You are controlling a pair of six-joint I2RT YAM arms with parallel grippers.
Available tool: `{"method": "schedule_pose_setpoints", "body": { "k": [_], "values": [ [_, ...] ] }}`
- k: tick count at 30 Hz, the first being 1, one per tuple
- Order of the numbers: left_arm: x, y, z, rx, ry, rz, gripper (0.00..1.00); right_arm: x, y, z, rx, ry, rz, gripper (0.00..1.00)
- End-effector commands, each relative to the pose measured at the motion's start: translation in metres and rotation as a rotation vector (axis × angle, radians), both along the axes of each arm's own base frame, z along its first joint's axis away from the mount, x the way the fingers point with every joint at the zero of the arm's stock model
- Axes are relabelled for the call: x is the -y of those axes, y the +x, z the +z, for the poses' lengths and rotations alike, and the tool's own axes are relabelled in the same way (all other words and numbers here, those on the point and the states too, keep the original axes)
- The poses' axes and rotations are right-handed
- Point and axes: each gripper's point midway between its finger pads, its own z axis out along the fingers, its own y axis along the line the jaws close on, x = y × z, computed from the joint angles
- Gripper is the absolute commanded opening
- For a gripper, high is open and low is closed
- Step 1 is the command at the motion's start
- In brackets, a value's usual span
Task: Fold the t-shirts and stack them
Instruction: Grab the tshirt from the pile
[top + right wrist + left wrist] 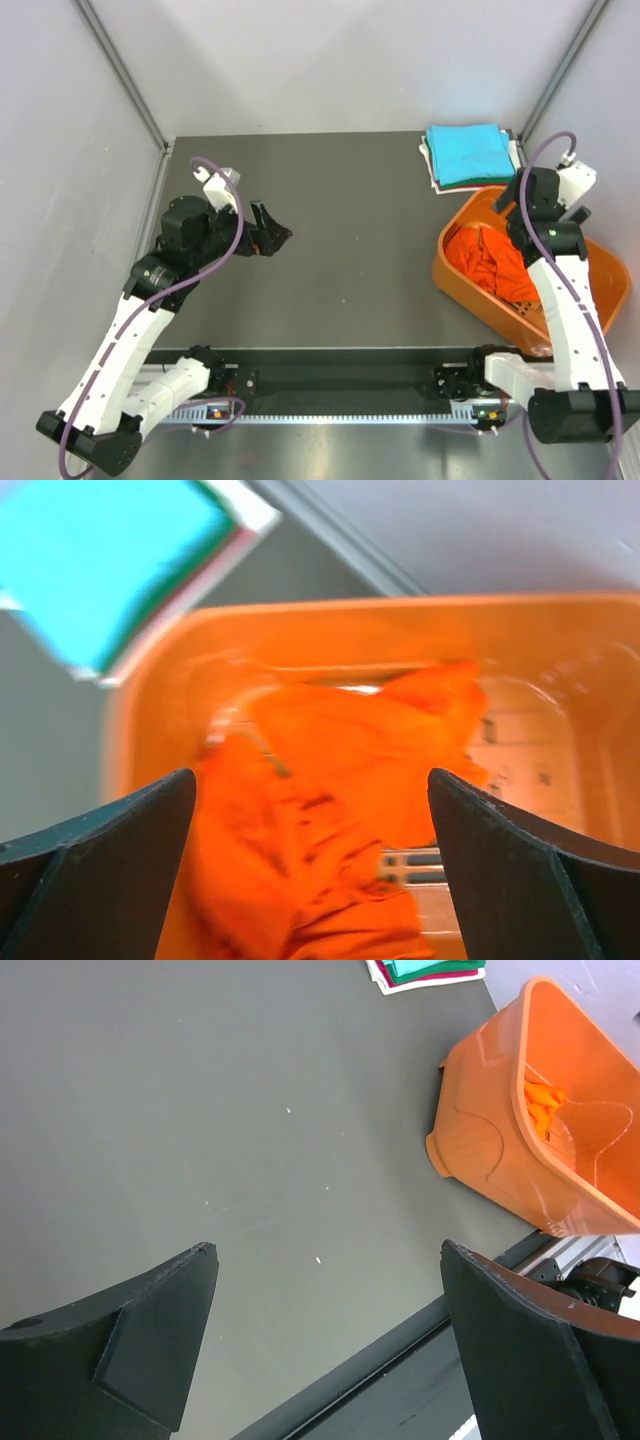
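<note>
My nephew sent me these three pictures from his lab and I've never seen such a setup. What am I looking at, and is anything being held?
These are two white robot arms bolted to the near edge of a dark table. The wide picture looks down from above; the other two come from small cameras on each wrist, with dark fingers framing the view. The left pincer is open over bare table. The right pincer is open above a crumpled orange t-shirt lying in an orange plastic basket. In the far right corner lies a folded stack of t-shirts, turquoise on top. Nothing is held.
</note>
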Motion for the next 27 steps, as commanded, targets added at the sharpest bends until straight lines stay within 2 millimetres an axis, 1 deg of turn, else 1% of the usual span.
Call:
{"method": "schedule_pose_setpoints", "body": {
  "k": [1, 2, 3, 4, 6, 7, 9, 10, 12, 13, 15, 18, 19, 20, 22, 23, 24, 25, 27],
  "values": [
    [-0.001, 0.004, 0.021, 0.051, -0.012, 0.015, 0.97, 0.039, -0.01, -0.037, -0.079, 0.022, -0.099, 1.0],
    [-0.001, 0.005, 0.024, 0.059, -0.015, 0.015, 0.97, 0.044, -0.008, -0.057, -0.097, 0.044, -0.104, 1.0],
    [-0.001, 0.005, 0.026, 0.063, -0.019, 0.018, 0.97, 0.047, -0.005, -0.072, -0.122, 0.073, -0.104, 0.99],
    [-0.002, 0.005, 0.029, 0.073, -0.024, 0.022, 0.97, 0.061, -0.01, -0.082, -0.139, 0.086, -0.154, 0.99],
    [-0.001, 0.005, 0.03, 0.086, -0.036, 0.024, 0.97, 0.072, -0.011, -0.11, -0.181, 0.111, -0.205, 0.97],
    [-0.001, 0.005, 0.031, 0.099, -0.047, 0.027, 0.97, 0.082, -0.015, -0.124, -0.191, 0.121, -0.244, 0.95],
    [-0.001, 0.006, 0.034, 0.109, -0.061, 0.031, 0.97, 0.09, -0.017, -0.143, -0.207, 0.146, -0.283, 0.93],
    [-0.001, 0.005, 0.034, 0.111, -0.066, 0.034, 0.97, 0.097, -0.02, -0.155, -0.205, 0.155, -0.308, 0.92],
    [-0.003, 0.007, 0.034, 0.11, -0.066, 0.051, 0.97, 0.101, -0.019, -0.17, -0.204, 0.184, -0.311, 0.91],
    [-0.004, 0.008, 0.032, 0.106, -0.063, 0.056, 0.97, 0.108, -0.019, -0.175, -0.179, 0.184, -0.326, 0.91],
    [-0.005, 0.01, 0.029, 0.099, -0.054, 0.066, 0.96, 0.113, -0.017, -0.182, -0.165, 0.193, -0.32, 0.89],
    [-0.006, 0.013, 0.022, 0.09, -0.048, 0.077, 0.96, 0.113, -0.008, -0.195, -0.159, 0.215, -0.29, 0.87],
    [-0.005, 0.014, 0.018, 0.079, -0.049, 0.079, 0.96, 0.114, -0.005, -0.195, -0.156, 0.218, -0.289, 0.87],
    [-0.005, 0.014, 0.016, 0.075, -0.05, 0.08, 0.95, 0.112, -0.002, -0.203, -0.172, 0.239, -0.287, 0.86],
    [-0.003, 0.014, 0.013, 0.07, -0.053, 0.07, 0.95, 0.112, 0.006, -0.202, -0.159, 0.251, -0.27, 0.83],
    [-0.002, 0.013, 0.012, 0.066, -0.053, 0.065, 0.95, 0.112, 0.009, -0.205, -0.162, 0.26, -0.268, 0.81],
    [-0.002, 0.014, 0.014, 0.073, -0.056, 0.066, 0.95, 0.112, 0.011, -0.204, -0.156, 0.261, -0.267, 0.77],
    [-0.002, 0.013, 0.016, 0.075, -0.058, 0.063, 0.95, 0.114, 0.012, -0.204, -0.153, 0.258, -0.271, 0.68],
    [-0.003, 0.014, 0.019, 0.085, -0.05, 0.065, 0.95, 0.115, 0.011, -0.205, -0.164, 0.262, -0.28, 0.53]
  ]
}}
